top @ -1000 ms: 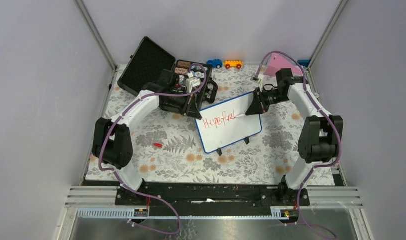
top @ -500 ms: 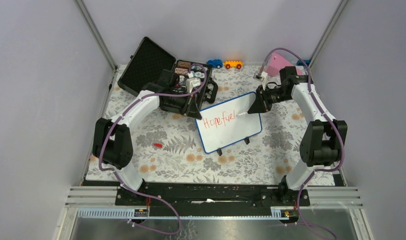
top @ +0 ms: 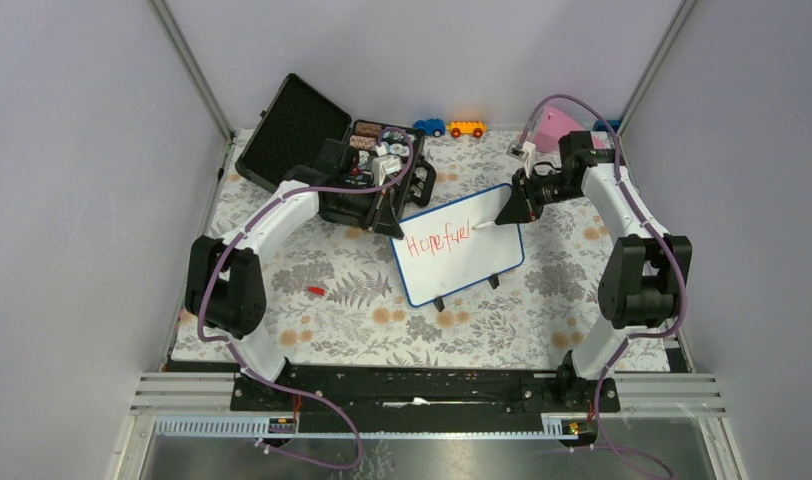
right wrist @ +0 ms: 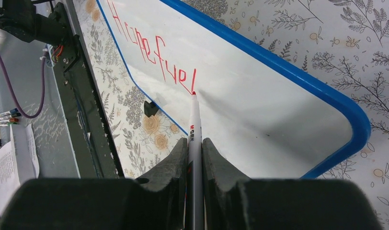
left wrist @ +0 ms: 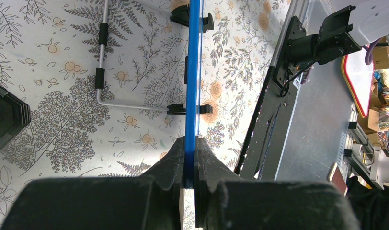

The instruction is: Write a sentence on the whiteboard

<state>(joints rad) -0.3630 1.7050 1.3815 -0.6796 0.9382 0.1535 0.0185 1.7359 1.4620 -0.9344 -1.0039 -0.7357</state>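
We see twin arms: the left arm [top: 277, 212] and right arm [top: 614, 200] share white rounded links, bulky black joint housings [top: 225, 285] and a purple cable [top: 327, 188] running along each. The left gripper [left wrist: 190, 143] and right gripper [right wrist: 195, 142] end in matte black, tapering fingers [right wrist: 169, 165].

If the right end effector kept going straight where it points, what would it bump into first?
The whiteboard: the marker in the right end effector has its tip on or nearly on the white face, beside the red letters.
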